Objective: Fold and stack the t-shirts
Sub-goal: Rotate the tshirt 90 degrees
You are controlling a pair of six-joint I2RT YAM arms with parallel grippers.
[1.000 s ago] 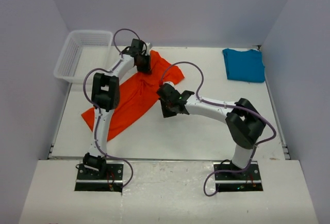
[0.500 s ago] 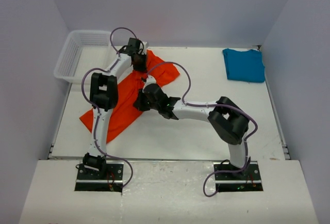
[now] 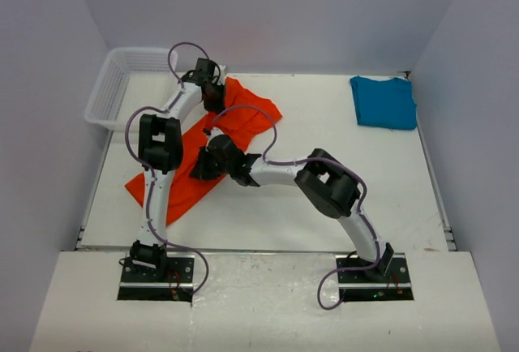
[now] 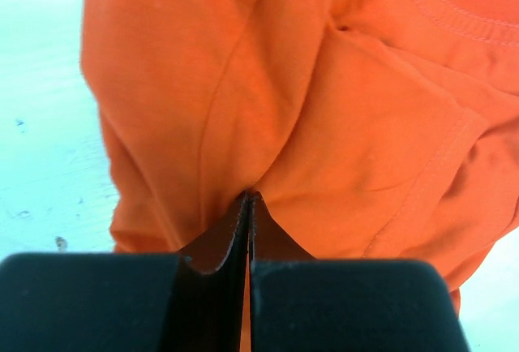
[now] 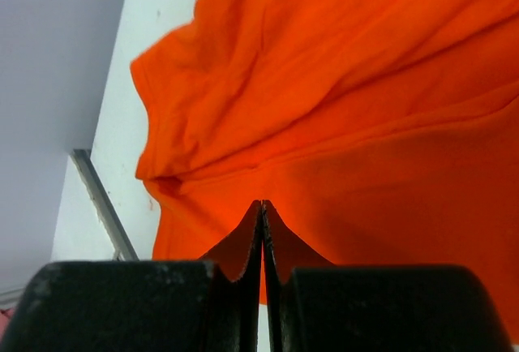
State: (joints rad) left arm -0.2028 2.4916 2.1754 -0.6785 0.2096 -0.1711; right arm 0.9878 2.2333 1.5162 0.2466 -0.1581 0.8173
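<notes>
Orange-red t-shirt [image 3: 174,186] pinched in our left gripper.
We clamp our left gripper [image 4: 248,199] on its far end and move our right gripper [image 5: 261,208] over mid-cloth; it sprawls on the counter [image 3: 324,133], left side, well apart from the folded teal t-shirt [image 3: 385,102].

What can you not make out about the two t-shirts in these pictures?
Orange t-shirt: middle hidden under left arm and right arm, top view.
Its outline: cut off by frame edges, both wrist views.
Teal t-shirt: layers too small to count, top view.
</notes>
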